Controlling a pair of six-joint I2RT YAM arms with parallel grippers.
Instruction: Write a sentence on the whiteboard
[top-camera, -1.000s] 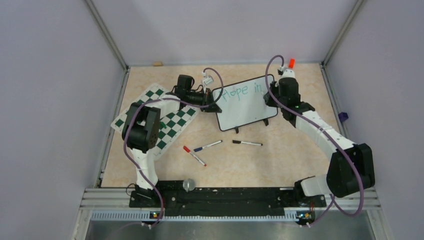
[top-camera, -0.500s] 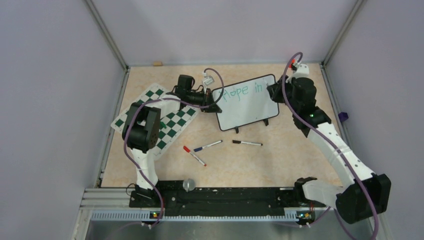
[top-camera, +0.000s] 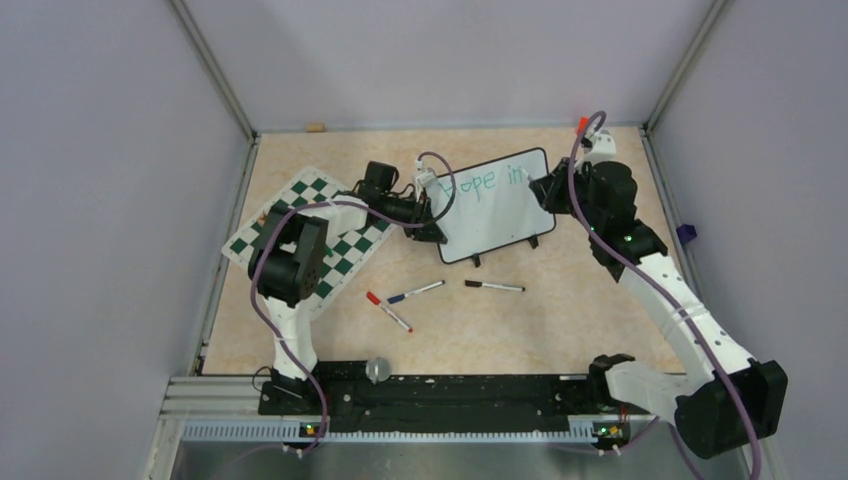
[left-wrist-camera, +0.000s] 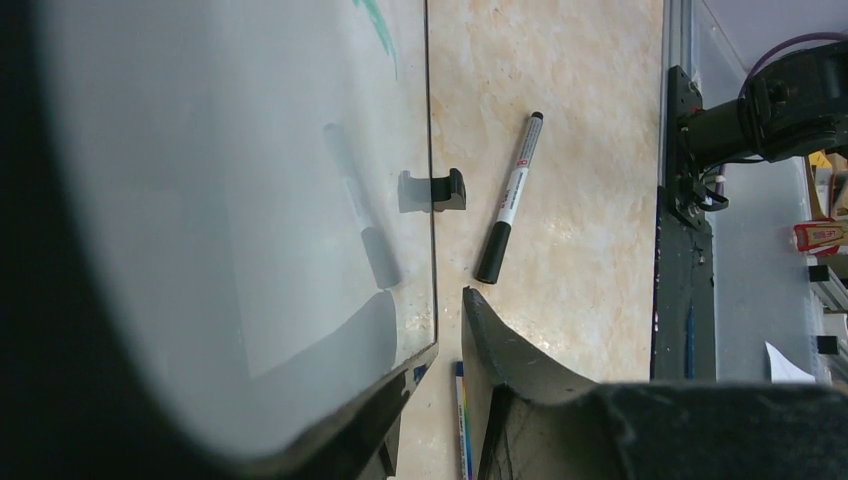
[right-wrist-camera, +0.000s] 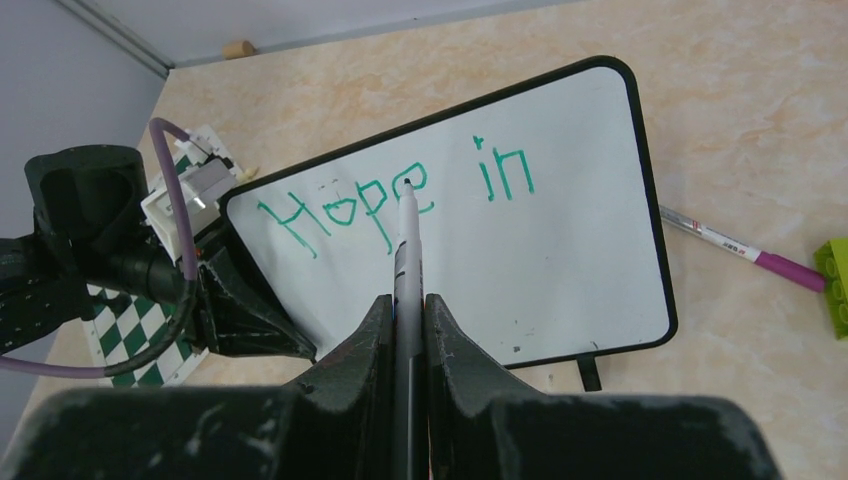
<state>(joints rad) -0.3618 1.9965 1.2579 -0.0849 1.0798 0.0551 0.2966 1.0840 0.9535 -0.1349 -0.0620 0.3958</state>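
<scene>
right fingers (right-wrist-camera: 368, 345) were clenched on a marker (right-wrist-camera: 405, 250), which stuck out straight ahead between them with its tip, in the right wrist view, in front of the letter e of the green words (right-wrist-camera: 400, 200) (whether the tip actually touched the surface could not be told). those words, "hope in", ran along the top line of the whiteboard (right-wrist-camera: 560, 260).

the whiteboard stood on its small black feet toward the far middle of the worktop (top-camera: 560, 310), tilted back, with one arm at each side of it. left fingers (left-wrist-camera: 520, 360) were at its lower left corner, spread to either side of the thin black frame. in the left wrist view a strip of worktop showed between one finger and the board's edge, so the hold looked released rather than tight. one black foot (left-wrist-camera: 447, 190) stuck out from the board's edge there, and a black marker (left-wrist-camera: 510, 200) lay near it.

seen from above, that black marker lay in front of the board, with a blue marker (top-camera: 415, 292) and a red marker (top-camera: 388, 312) close together to its left. a chess mat (top-camera: 305, 188) in green and white lay at the left, partly under the left arm. in the right wrist view a purple-capped marker (right-wrist-camera: 735, 250) lay just past the board's edge, with a green block (right-wrist-camera: 835, 275) beside its cap.
</scene>
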